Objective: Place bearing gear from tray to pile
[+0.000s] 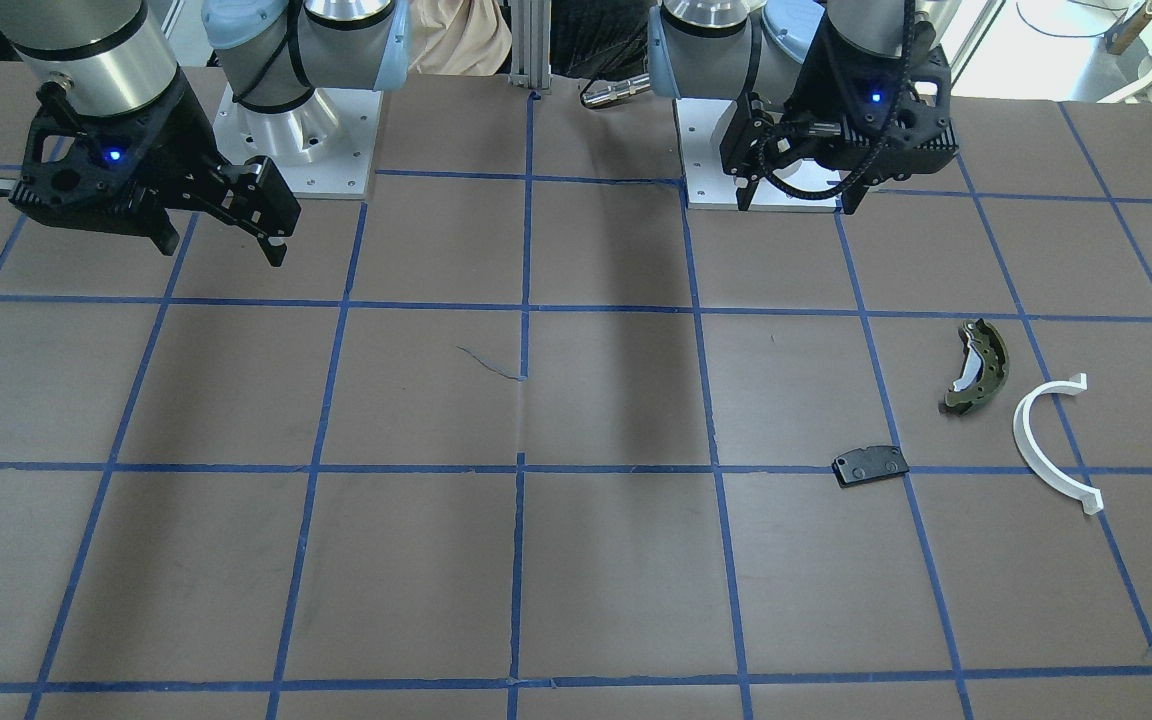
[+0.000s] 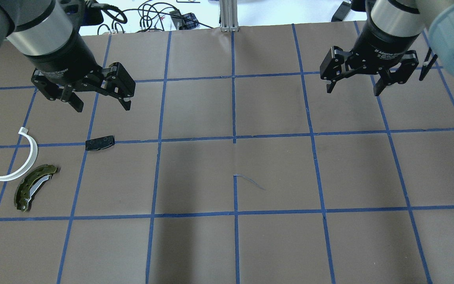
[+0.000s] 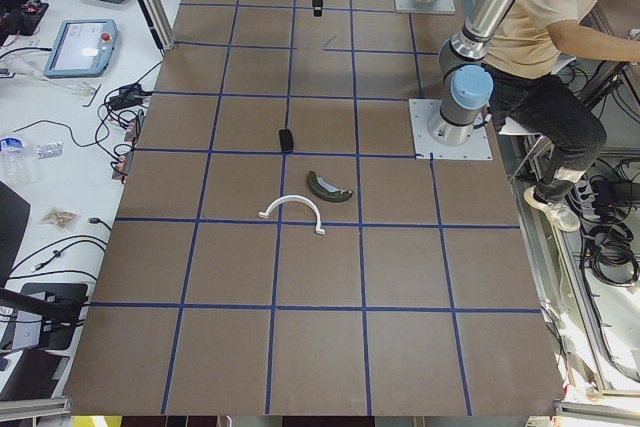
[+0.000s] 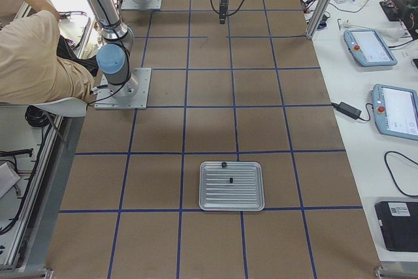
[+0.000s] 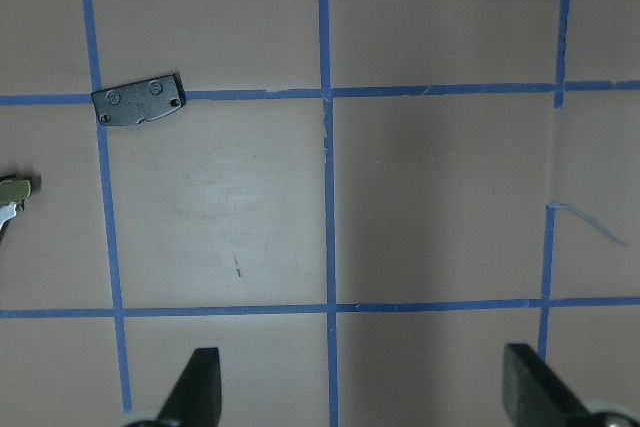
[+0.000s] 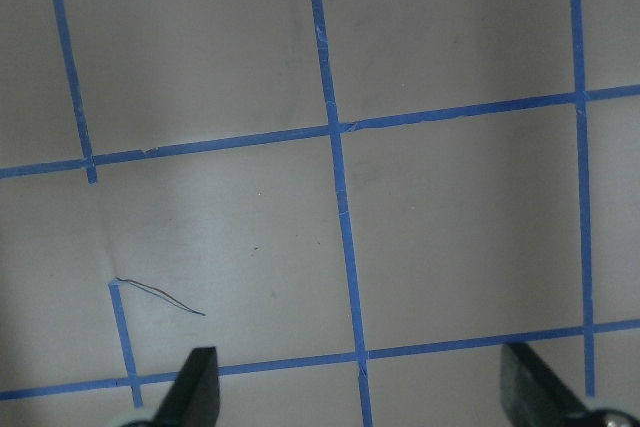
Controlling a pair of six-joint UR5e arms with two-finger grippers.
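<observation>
**Desk:** Which step are we at?

**Field:** The opening one, we judge. The left gripper (image 2: 102, 106) and the right gripper (image 2: 353, 91) hang above the table (image 2: 235, 248). Each has its fingers spread wide and nothing between them.

**Desk:** And the gear?

**Field:** We take it for one of two dark specks at the table's right end. The inner piece (image 4: 230, 179) lies in the metal tray (image 4: 248, 197), and the rim piece (image 4: 223, 164) sits at the tray's far edge. Both are too small for us to tell which is the gear.

**Desk:** The pile?

**Field:** It is on the robot's left. The brake shoe (image 2: 34, 187) lies just beside the white half-ring (image 2: 20, 161), and the black pad (image 2: 100, 142) sits a little apart.

**Desk:** What next?

**Field:** We'd send the right gripper to the tray and have it come down and close on a very small part. The raised rim crowds one piece. A long carry across open grid follows, and the pile has room on every side. A seated person (image 4: 39, 57) sits by the robot's side of the table, so we'd keep swings over the tabletop.
</observation>
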